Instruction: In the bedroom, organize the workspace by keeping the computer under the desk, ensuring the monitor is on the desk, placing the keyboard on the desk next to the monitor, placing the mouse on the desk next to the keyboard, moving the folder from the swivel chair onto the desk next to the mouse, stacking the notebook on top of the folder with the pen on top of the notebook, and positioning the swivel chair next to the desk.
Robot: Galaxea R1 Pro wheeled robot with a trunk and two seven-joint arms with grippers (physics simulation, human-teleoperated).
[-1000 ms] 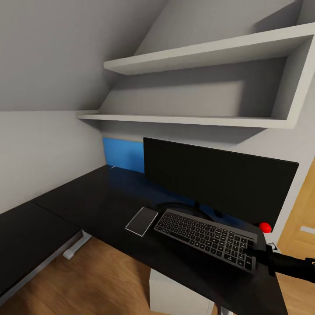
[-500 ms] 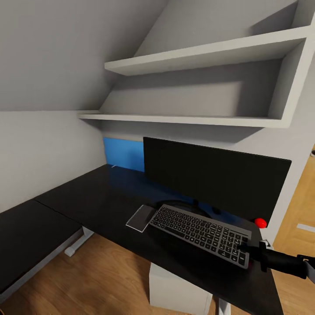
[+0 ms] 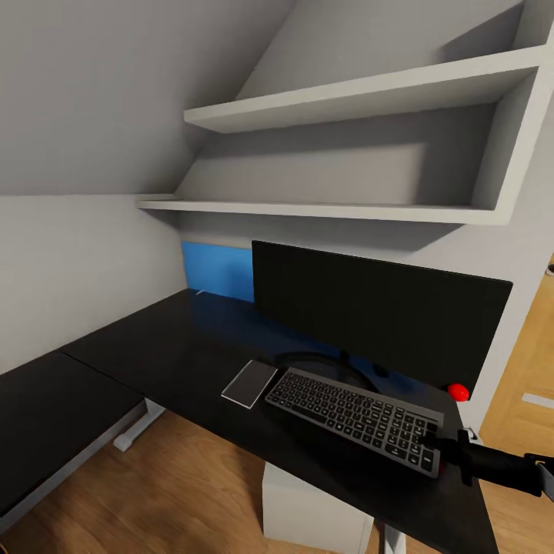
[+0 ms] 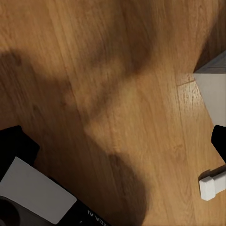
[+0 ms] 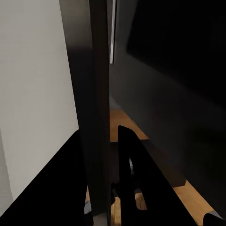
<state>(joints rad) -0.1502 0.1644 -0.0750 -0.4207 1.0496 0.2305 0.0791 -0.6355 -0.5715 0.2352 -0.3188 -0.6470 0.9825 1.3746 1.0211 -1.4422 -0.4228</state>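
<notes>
The wide black monitor (image 3: 381, 323) stands on the black desk (image 3: 169, 354), a red dot (image 3: 458, 392) at its lower corner. In front of it is the silver-grey keyboard (image 3: 350, 415) with dark keys, slightly skewed. My right gripper (image 3: 435, 446) is shut on its right end. In the right wrist view the keyboard (image 5: 99, 103) shows edge-on between the two black fingers (image 5: 126, 169) of my right gripper (image 5: 101, 136). I cannot tell whether the keyboard rests on the desktop. A white computer case (image 3: 312, 504) sits on the floor under the desk.
A thin dark grey rectangle (image 3: 248, 383) with pale edges lies left of the keyboard. A blue wall panel (image 3: 218, 271) is behind the monitor, with two white shelves (image 3: 346, 209) above. The left wrist view looks down on wood floor (image 4: 117, 94) and a white desk foot (image 4: 214, 184).
The head view shifted slightly a second ago. Since half a second ago my right gripper and the keyboard have moved a little down and right, off the dark rectangle's edge.
</notes>
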